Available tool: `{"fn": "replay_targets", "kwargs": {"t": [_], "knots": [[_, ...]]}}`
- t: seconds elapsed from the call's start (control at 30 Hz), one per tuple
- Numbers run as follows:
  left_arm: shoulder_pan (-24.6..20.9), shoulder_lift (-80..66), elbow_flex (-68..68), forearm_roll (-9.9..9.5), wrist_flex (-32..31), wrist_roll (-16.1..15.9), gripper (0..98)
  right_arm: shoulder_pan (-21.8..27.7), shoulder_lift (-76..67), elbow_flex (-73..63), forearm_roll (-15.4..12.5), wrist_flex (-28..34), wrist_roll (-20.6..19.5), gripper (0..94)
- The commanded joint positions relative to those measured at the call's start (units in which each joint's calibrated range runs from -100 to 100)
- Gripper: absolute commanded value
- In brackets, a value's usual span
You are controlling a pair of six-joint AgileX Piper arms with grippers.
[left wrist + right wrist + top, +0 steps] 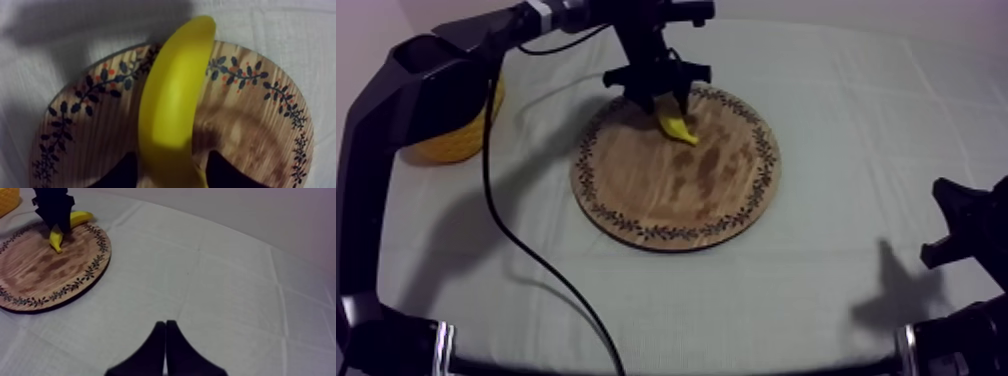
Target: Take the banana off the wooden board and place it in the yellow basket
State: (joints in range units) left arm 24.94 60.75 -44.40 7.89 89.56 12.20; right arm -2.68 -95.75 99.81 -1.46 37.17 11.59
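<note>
Closing on tilted banana [677,124], left end effector [664,100], lower tip toward centre of wooden board [676,205], right end effector [165,324] closed

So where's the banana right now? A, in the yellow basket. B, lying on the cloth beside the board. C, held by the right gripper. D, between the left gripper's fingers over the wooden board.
D: the banana sits between the fingers of the left gripper above the wooden board, while the right gripper is shut on nothing.
</note>
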Motion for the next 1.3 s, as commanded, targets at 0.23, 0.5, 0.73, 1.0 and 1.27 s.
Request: {"fn": "replay_targets", "kwargs": {"t": [0.23, 0.5, 0.73, 1.0, 1.27], "knots": [[0.4, -1.21, -2.52, -0.22, 3.12, -0.03, 21.0, 0.0, 0.0, -0.03, 0.02, 0.0, -0.15, 0.3], [0.82, -12.38, -0.91, -2.65, 6.11, 1.83, 19.4, 0.0, 0.0, -0.03, 0.02, 0.0, -0.21, 0.3], [-0.53, -26.59, 3.33, -5.44, 9.0, 2.92, 20.9, 0.0, 0.0, -0.03, 0.02, 0.0, -0.19, 0.3], [-6.13, -41.31, 7.18, -7.12, 10.11, 2.11, 21.5, 0.0, 0.0, -0.03, 0.02, 0.0, -0.19, 0.3], [-14.81, -52.67, 16.79, -8.0, 10.2, -0.21, 21.8, 0.0, 0.0, -0.03, 0.02, 0.0, -0.18, 0.3]]}}
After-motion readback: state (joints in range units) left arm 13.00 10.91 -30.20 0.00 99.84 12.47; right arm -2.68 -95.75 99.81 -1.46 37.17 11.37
